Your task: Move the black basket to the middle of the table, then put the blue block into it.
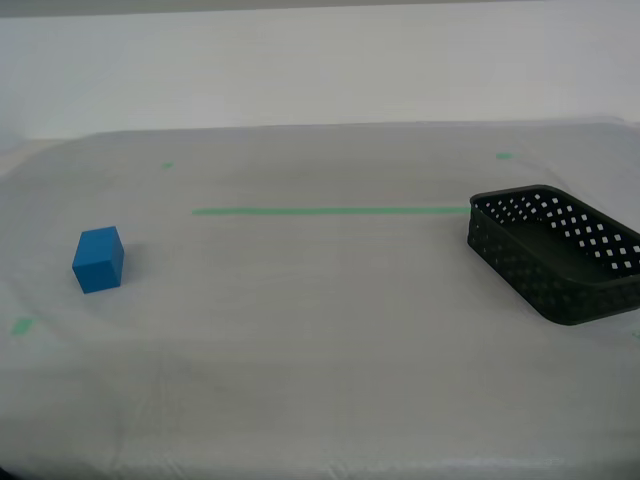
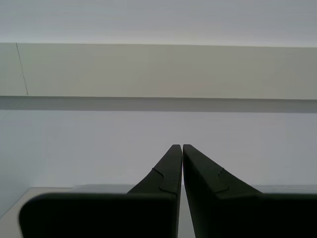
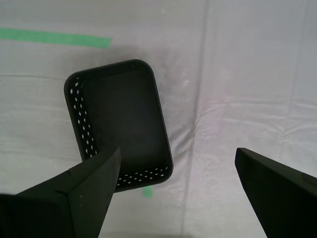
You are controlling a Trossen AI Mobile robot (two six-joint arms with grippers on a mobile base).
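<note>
The black basket [image 1: 556,253] sits empty at the exterior view's right edge of the table [image 1: 320,330], just past the end of the green tape line [image 1: 330,211]. The blue block [image 1: 98,260] rests on the cloth at the exterior view's left. Neither arm shows in the exterior view. My first gripper [image 3: 177,163] is open, high above the table, looking down on the basket [image 3: 121,124], which lies below one finger. My second gripper [image 2: 182,148] is shut and empty, pointing at a white wall, with no task thing in its view.
Small green marks [image 1: 167,165] dot the cloth near the back and at the exterior view's left front [image 1: 22,325]. A white wall [image 1: 320,60] stands behind the table. A green mark [image 3: 147,192] lies beside the basket in the first wrist view.
</note>
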